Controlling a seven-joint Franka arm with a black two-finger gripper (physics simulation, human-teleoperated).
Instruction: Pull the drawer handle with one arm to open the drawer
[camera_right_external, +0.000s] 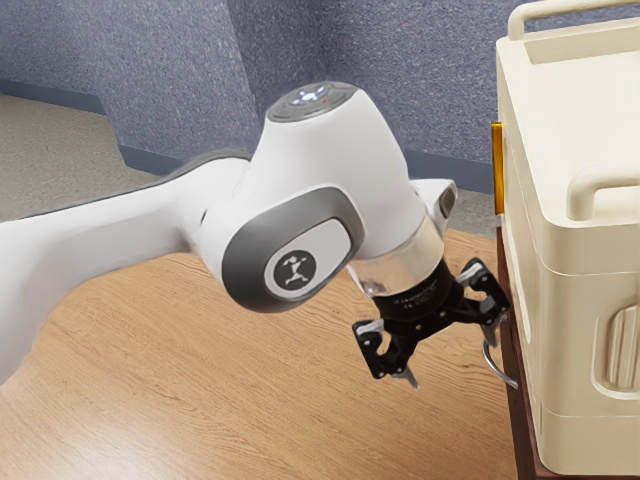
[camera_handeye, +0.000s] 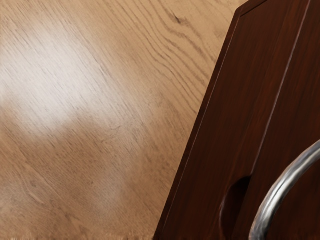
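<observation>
"What's the biggest thing on your feed?"

"Blue-grey walls (camera_right_external: 170, 60), and in front of them the wood-grained surface (camera_right_external: 200, 390). My white arm (camera_right_external: 330, 170) reaches over that, in from the exterior view's left."

"And what is it reaching toward?"

"A cream case (camera_right_external: 575, 345) with rounded handles on top, at the exterior view's right. Under it I've got a dark red-brown wooden cabinet (camera_handeye: 240, 90). My wrist camera looks down along its edge, with the lighter wood of the surface beside it."

"How's your claw (camera_right_external: 454, 362)?"

"Spread wide, tilted downward, nothing in its grip. One finger hangs out over the surface, the other is close to the cabinet."

"Anything smaller?"

"A thin amber strip (camera_right_external: 497, 168) against the side of the cream case, higher up than my claw."

"And the drawer handle?"

"Smallest of the lot. The drawer handle (camera_handeye: 273, 200) is a curved silvery bar on the cabinet's dark face, just beside the fingertip nearer the cabinet. From here I can't tell if they touch, but I don't have it pinched between both fingers."
</observation>
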